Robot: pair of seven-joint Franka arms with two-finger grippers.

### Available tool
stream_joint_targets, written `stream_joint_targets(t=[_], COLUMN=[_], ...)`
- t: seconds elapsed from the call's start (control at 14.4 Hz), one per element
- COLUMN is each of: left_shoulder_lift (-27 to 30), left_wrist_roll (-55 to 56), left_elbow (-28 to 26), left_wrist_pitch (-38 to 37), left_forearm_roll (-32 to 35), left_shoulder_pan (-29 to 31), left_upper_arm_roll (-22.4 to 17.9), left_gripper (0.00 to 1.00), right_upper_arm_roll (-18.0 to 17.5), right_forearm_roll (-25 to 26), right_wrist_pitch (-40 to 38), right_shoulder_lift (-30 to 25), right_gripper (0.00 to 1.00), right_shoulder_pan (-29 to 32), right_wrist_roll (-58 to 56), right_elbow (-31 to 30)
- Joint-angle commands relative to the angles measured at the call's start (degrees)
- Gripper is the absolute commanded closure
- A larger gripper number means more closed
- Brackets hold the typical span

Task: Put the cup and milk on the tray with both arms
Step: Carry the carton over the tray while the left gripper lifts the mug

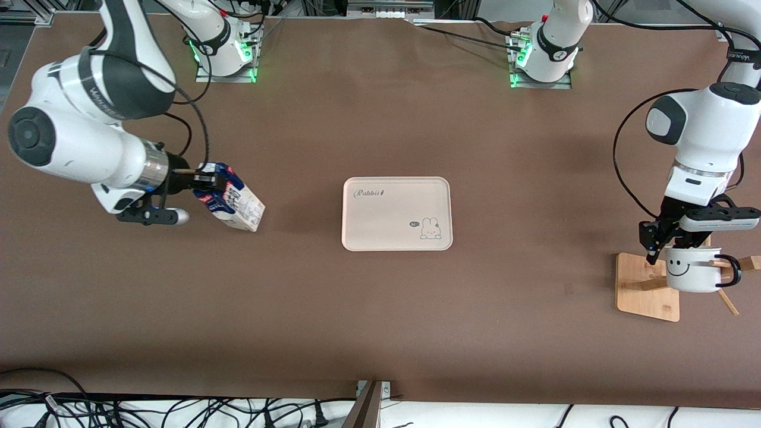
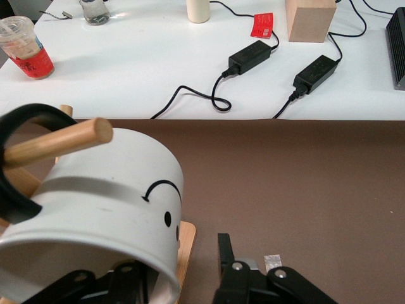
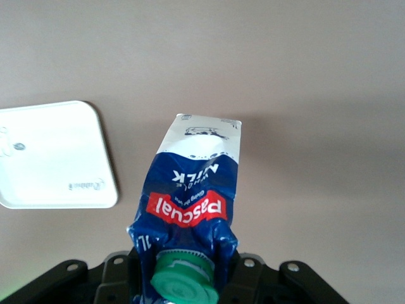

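The milk (image 1: 235,205) hangs tilted above the table toward the right arm's end, its gable top clenched in the right gripper (image 1: 205,181); the right wrist view shows the green cap (image 3: 185,277) between the black fingers. The right arm (image 1: 77,142) reaches in from its end of the table, its gripper pointing steeply down.

The cup (image 1: 692,268) sits on a peg of the wooden rack (image 1: 645,291) at the left arm's end, smiley face toward the front camera. The left gripper (image 1: 675,244) points down at the cup's rim, one finger (image 2: 228,266) outside the wall; whether it grips cannot be told.

The tray (image 1: 396,213) lies bare mid-table, well apart from both, open brown table (image 1: 380,119) all around it.
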State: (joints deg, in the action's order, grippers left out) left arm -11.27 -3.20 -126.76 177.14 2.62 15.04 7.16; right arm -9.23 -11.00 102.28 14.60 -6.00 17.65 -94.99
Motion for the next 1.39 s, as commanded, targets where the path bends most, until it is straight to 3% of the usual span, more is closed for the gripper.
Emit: stream_joint_targets(t=[0.0, 0.21, 0.35, 0.55, 0.62, 0.9, 1.11, 1.32], left_shoulder_lift=[-0.9, -0.9, -0.9, -1.2, -1.2, -1.2, -1.2, -0.9], left_wrist_roll=[-1.7, -2.4, -2.4, -2.4, -2.4, -2.4, -2.4, -2.4], left_elbow=[2.0, 2.0, 2.1, 2.2, 2.1, 2.6, 2.6, 2.6], left_wrist_pitch=[0.4, 0.4, 0.4, 0.4, 0.4, 0.4, 0.4, 0.3], left_forearm_roll=[1.3, 1.3, 1.3, 1.3, 1.3, 1.3, 1.3, 1.4], left_shoulder_pan=[0.3, 0.3, 0.3, 0.3, 0.3, 0.3, 0.3, 0.3], left_upper_arm_roll=[-0.3, -0.4, -0.7, -0.7, -0.7, -0.7, -0.7, -0.7], left_gripper=[0.58, 0.58, 0.63, 0.71, 0.80, 1.00, 1.00, 1.00], right_upper_arm_roll=[-1.4, -1.5, -1.4, -1.4, -1.4, -1.3, -1.2, -1.2], right_forearm_roll=[1.4, 10.6, 11.6, 11.3, 11.2, 11.1, 9.3, 2.4], right_wrist_pitch=[2.1, 1.8, 2.1, 4.1, 4.1, 4.2, 6.9, 7.5], right_shoulder_lift=[-0.1, 0.8, 1.7, 3.1, 4.9, 13.0, 15.9, 16.3], right_gripper=[0.57, 0.57, 0.57, 0.58, 0.59, 0.59, 0.60, 0.61], right_shoulder_pan=[-4.2, -14.0, -18.0, -22.3, -23.2, -23.6, -23.4, -23.0], right_wrist_roll=[2.5, 1.8, 2.1, 3.3, 6.6, 12.4, 23.4, 26.7], right_elbow=[0.0, 0.2, 0.3, 3.0, 6.2, 15.3, 17.3, 17.3])
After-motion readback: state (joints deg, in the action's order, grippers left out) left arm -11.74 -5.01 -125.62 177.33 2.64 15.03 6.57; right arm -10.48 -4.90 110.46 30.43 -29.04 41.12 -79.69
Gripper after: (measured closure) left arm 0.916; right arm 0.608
